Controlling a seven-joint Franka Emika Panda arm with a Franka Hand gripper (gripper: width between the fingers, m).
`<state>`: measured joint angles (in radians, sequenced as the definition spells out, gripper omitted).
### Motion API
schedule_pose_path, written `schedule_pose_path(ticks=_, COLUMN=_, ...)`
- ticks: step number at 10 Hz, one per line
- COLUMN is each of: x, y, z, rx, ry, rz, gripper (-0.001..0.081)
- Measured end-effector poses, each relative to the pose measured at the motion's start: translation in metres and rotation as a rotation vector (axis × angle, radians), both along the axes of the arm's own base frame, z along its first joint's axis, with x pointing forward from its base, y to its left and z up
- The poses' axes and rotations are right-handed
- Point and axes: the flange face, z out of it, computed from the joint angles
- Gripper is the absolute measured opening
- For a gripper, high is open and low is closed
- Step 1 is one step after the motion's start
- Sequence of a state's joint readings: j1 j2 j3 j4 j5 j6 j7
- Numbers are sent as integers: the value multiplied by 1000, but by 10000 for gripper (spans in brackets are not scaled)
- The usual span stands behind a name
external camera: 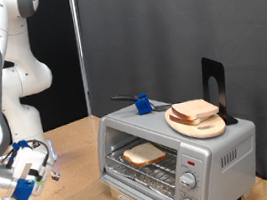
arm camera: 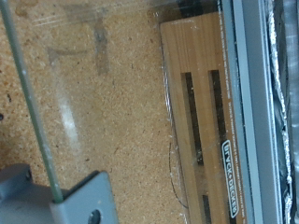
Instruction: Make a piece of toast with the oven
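The silver toaster oven stands at the exterior view's right with its door folded down. A slice of toast lies flat on the wire rack inside. My gripper hangs low at the exterior view's left, apart from the oven and a little above the table. Nothing shows between its fingers. In the wrist view part of the oven door's grey handle shows at a corner, over the cork-like tabletop and beside a thin glass edge.
On the oven's top lie a round wooden board with two more bread slices, a blue-handled tool and a black stand. Two knobs and a red light face front. The wrist view shows a slotted wooden piece.
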<state>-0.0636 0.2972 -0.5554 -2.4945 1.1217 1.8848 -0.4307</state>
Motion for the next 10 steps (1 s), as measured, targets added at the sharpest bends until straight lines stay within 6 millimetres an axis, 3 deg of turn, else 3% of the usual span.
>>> schedule_pose_path(ticks=4, x=7, y=18, z=-10, rx=17, ry=-14, rz=-5, gripper=806)
schedule_pose_path(ticks=10, x=12, y=38, z=-11, rx=63, ry=-20, rz=26, gripper=806)
